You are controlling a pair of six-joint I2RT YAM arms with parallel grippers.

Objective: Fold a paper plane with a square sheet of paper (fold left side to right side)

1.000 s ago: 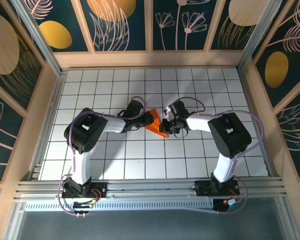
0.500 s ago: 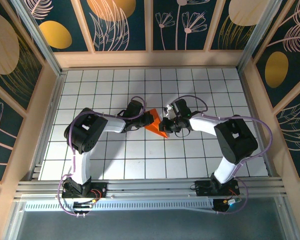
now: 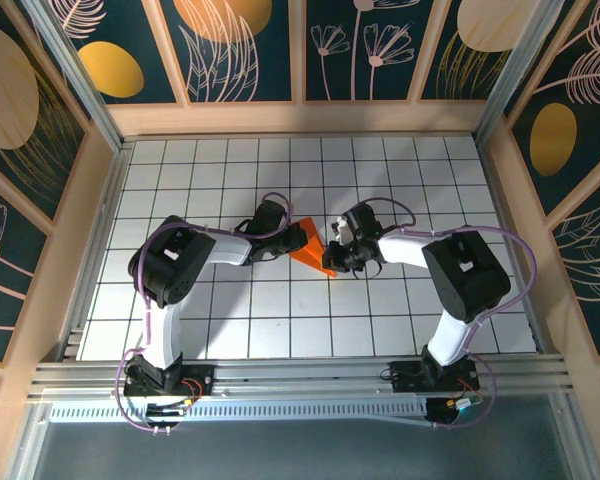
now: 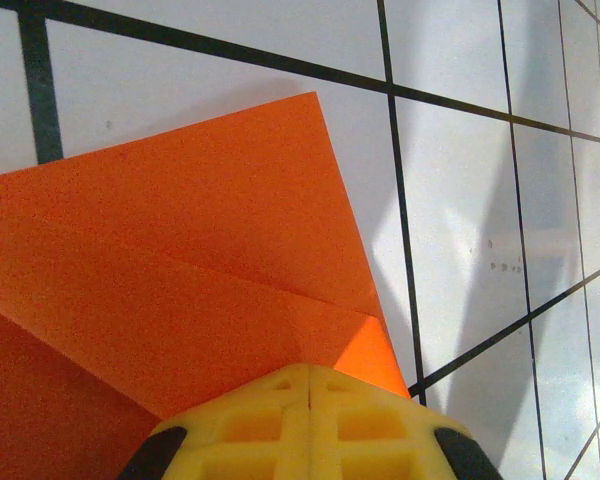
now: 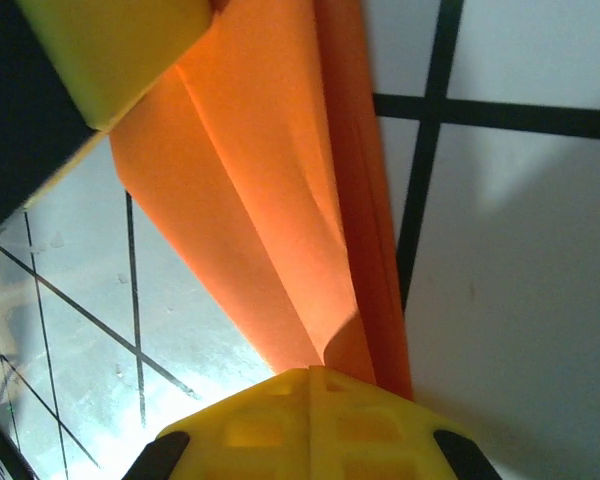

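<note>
Since 1 second ago, the right arm (image 3: 465,275) has swung its elbow a little outward and nearer to me; the left arm (image 3: 170,265) and the orange paper (image 3: 312,258) sit as they did. From the bases at the near rail, both arms rise to bent elbows, and the 2 forearms reach inward to meet over the middle of the table (image 3: 280,320), wrists almost nose to nose across the paper.

The left gripper (image 3: 300,240) is pressed together. In its wrist view the tips (image 4: 308,375) sit on the folded sheet (image 4: 200,230), whose layers lie flat on the white tiles.

The right gripper (image 3: 333,250) is likewise closed. Its own camera shows a fold of the paper (image 5: 270,200) curling up into the seam of the yellow fingers (image 5: 310,375), so I read it as pinched, though this close I can't be certain. Beyond that, the left gripper's yellow finger (image 5: 110,50) rests at the paper's far end.
</note>
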